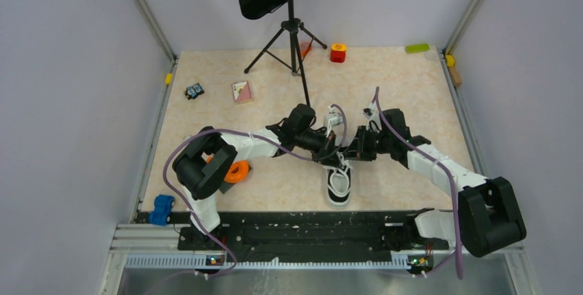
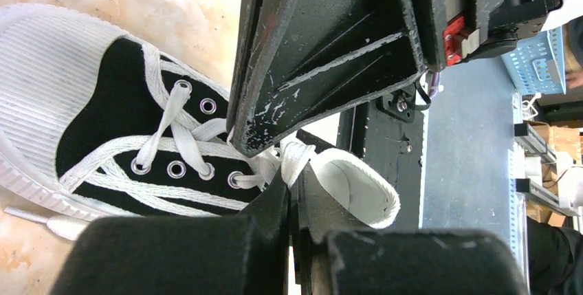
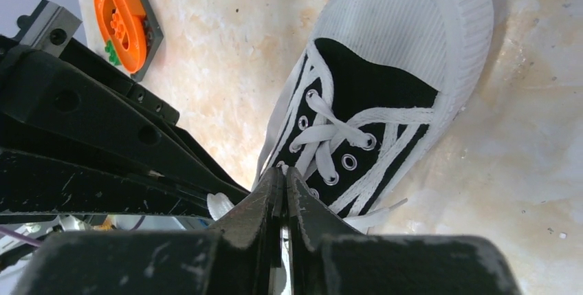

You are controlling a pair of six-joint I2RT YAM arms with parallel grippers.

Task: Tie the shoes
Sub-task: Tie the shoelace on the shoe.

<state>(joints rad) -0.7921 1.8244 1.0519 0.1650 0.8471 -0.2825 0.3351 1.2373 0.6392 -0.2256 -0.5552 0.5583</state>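
The shoe (image 1: pixel 338 186) is a black canvas sneaker with a white toe cap, lying between the arms with its toe toward the near edge. Both grippers meet just above its lacing. In the left wrist view my left gripper (image 2: pixel 294 171) is shut on a white lace (image 2: pixel 297 154) beside the eyelets of the shoe (image 2: pixel 103 119), with the right gripper's black fingers (image 2: pixel 309 54) crossing close overhead. My right gripper (image 3: pixel 284 173) is shut over the top eyelets of the shoe (image 3: pixel 371 95), a strip of white lace showing between its fingers. A free lace end (image 2: pixel 41 221) trails on the table.
A music stand (image 1: pixel 293 30) rises behind the shoe on a tripod. An orange ring (image 1: pixel 237 171) lies by the left arm and a blue toy (image 1: pixel 163 209) at the near left edge. A card (image 1: pixel 241 91), a small toy (image 1: pixel 194 91), a red block (image 1: pixel 337 52) and a green piece (image 1: pixel 416 48) lie farther back.
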